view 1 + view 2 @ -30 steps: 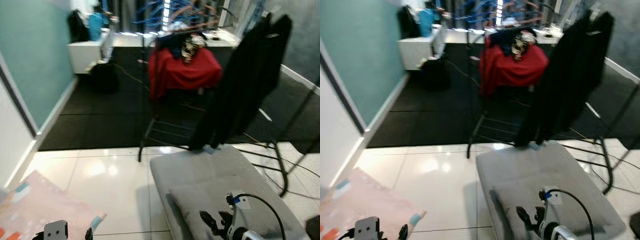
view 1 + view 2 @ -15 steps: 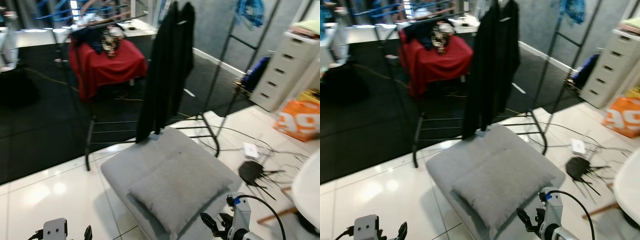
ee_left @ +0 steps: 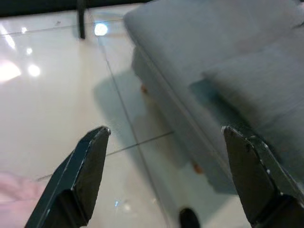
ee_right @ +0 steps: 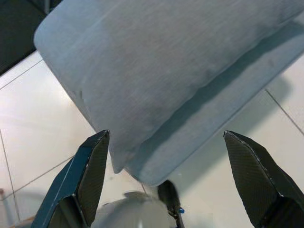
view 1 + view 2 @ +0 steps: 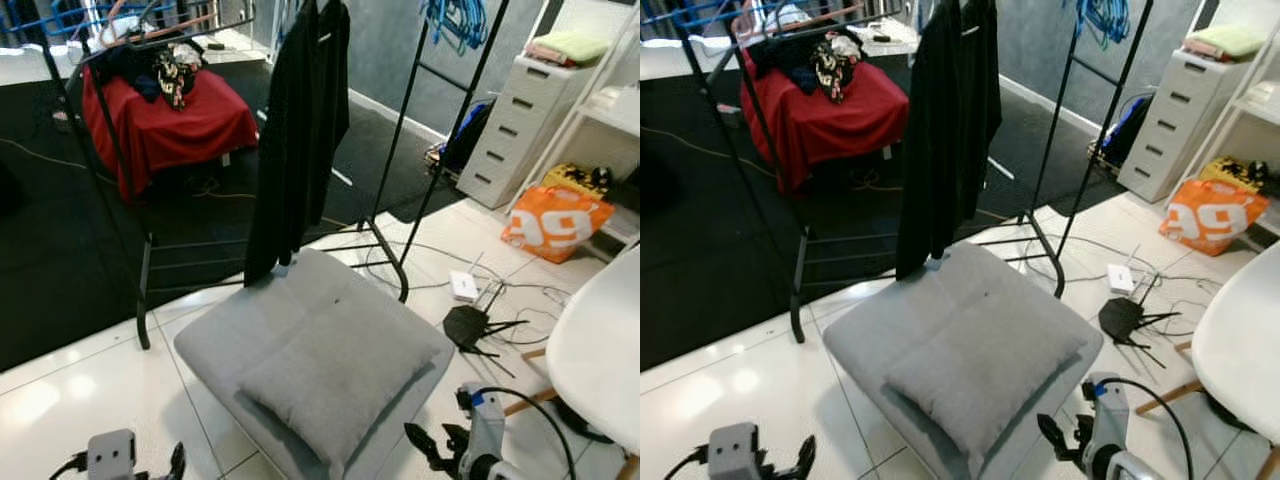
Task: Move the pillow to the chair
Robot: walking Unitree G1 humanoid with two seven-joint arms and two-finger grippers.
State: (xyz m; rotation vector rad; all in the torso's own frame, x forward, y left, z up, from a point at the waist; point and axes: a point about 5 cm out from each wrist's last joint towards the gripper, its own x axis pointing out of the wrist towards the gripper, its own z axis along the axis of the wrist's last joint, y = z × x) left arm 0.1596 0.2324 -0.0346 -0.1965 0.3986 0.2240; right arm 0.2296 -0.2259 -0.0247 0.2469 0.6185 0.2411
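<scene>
- The grey pillow (image 5: 335, 375) lay flat on a low grey cushioned seat (image 5: 250, 320) on the white tiled floor (image 5: 70, 400), towards the seat's near right part.
- The pillow's near corner reached the seat's near edge; nothing held it.
- The left gripper (image 3: 166, 175) hung low at the near left, over the floor tiles just left of the seat. Its two black fingers (image 3: 85, 173) stood wide apart with nothing between them.
- The right gripper (image 4: 166, 180) hung low at the near right, just beyond the pillow's near corner. Its fingers (image 4: 83, 178) were likewise spread wide and held nothing.
- A white chair (image 5: 600, 360) with wooden legs stood at the right edge, near the seat but apart from it.
- A black garment (image 5: 295, 130) hung from a black clothes rack (image 5: 145, 260) behind the seat, its hem touching or just above the seat's far edge; which could not be told.
- A red-draped piece of furniture (image 5: 165, 125) with dark clothing piled on top stood far left on the dark carpet (image 5: 60, 250).
- A white drawer unit (image 5: 510, 130) stood far right, with an orange bag (image 5: 555, 220) in front of it.
- Cables, a white adapter (image 5: 464, 286) and a small black device (image 5: 468, 327) lay on the floor between the seat and the chair.
</scene>
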